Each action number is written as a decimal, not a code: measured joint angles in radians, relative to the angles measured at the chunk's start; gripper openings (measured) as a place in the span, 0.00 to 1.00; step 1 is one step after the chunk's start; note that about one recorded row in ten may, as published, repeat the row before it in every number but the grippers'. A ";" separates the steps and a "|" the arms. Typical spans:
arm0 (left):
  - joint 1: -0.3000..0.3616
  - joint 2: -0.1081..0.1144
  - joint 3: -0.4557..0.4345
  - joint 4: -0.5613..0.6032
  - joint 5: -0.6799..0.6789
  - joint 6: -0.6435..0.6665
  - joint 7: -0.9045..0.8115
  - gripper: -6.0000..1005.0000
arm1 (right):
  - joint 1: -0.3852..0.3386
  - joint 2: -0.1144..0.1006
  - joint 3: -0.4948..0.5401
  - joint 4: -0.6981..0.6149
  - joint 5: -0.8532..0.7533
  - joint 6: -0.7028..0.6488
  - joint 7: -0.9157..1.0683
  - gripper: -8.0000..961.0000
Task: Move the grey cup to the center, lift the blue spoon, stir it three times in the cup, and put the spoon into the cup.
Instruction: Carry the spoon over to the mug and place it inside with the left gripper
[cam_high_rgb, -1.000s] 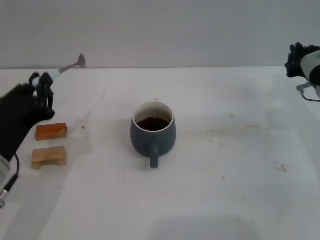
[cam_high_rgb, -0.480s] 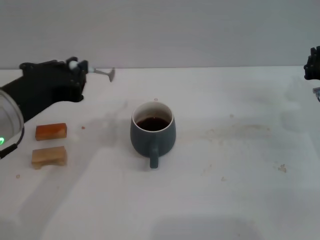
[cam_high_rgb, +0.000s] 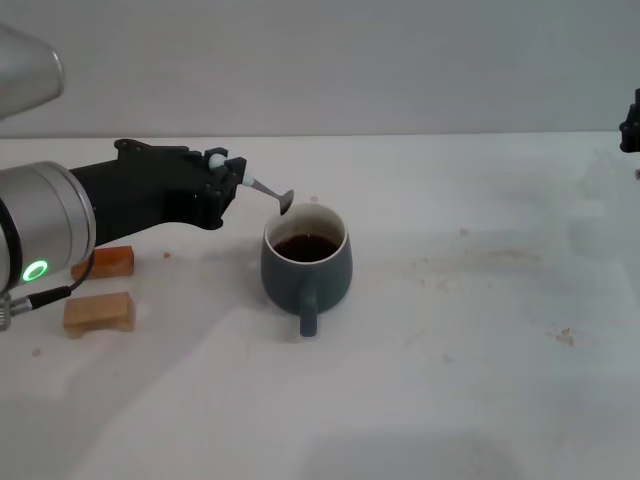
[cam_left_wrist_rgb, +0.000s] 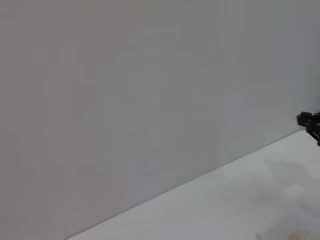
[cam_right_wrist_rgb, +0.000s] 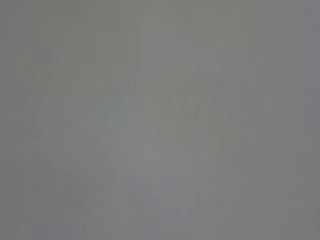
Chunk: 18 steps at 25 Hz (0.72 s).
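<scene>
The grey cup (cam_high_rgb: 305, 262) stands in the middle of the white table, handle toward me, with dark brown liquid inside. My left gripper (cam_high_rgb: 222, 172) is shut on the pale-blue handle of the blue spoon (cam_high_rgb: 268, 190). The spoon slants down to the right, and its metal bowl hangs just above the cup's far left rim. My right gripper (cam_high_rgb: 631, 122) shows only as a dark sliver at the far right edge, raised above the table; it also shows far off in the left wrist view (cam_left_wrist_rgb: 311, 121).
Two small wooden blocks (cam_high_rgb: 100, 263) (cam_high_rgb: 98, 312) lie on the table at the left, partly under my left arm. The table (cam_high_rgb: 480, 340) has faint brown stains to the right of the cup. A plain grey wall stands behind it.
My left arm has swung right with the spoon, from the table's left side to just above the cup's rim, and the spoon now tilts downward. My right gripper has drawn further off to the right.
</scene>
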 joint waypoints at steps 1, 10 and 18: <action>-0.009 0.000 -0.007 0.000 -0.005 -0.015 0.002 0.15 | 0.001 0.000 0.003 -0.002 0.000 -0.005 0.000 0.07; -0.101 -0.003 -0.035 0.053 -0.013 -0.115 0.022 0.15 | 0.004 0.001 0.010 -0.006 0.000 -0.012 0.004 0.07; -0.181 -0.003 -0.040 0.172 -0.013 -0.118 0.051 0.15 | -0.004 0.000 0.011 -0.003 0.000 -0.013 0.005 0.07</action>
